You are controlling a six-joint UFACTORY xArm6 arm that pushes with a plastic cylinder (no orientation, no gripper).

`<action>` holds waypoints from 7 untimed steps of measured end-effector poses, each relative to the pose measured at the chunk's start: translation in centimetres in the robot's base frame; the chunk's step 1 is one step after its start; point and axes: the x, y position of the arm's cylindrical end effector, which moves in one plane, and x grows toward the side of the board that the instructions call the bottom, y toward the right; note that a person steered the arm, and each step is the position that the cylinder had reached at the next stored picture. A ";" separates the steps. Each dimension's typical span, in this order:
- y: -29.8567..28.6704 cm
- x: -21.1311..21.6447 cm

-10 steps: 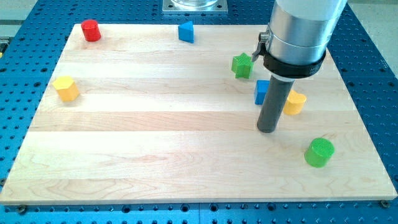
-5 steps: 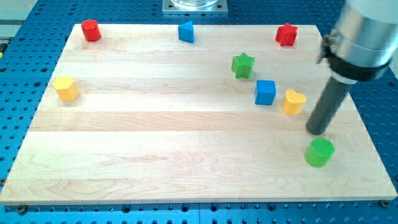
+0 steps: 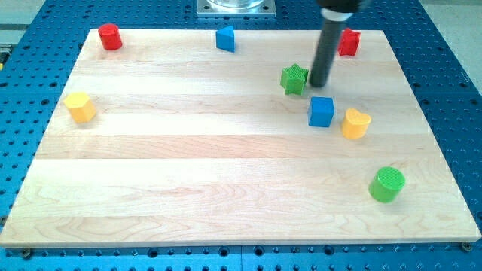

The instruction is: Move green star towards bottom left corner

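Note:
The green star (image 3: 294,79) lies on the wooden board (image 3: 188,165) in the upper right part. My tip (image 3: 318,83) stands just to the star's right, very close to it or touching it. The dark rod rises from there to the view's top. The board's bottom left corner (image 3: 15,239) is far from the star.
A blue cube (image 3: 321,111) and a yellow block (image 3: 355,123) lie just below my tip. A red star (image 3: 349,42) sits behind the rod. A green cylinder (image 3: 387,184) is at lower right. A blue block (image 3: 225,38), a red cylinder (image 3: 110,36) and a yellow block (image 3: 80,107) lie further left.
My tip swung right past the yellow block, then up and left to the green star's right side. No block has visibly moved.

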 end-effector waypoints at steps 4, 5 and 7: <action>-3.8 0.8; -3.9 0.7; -3.0 1.0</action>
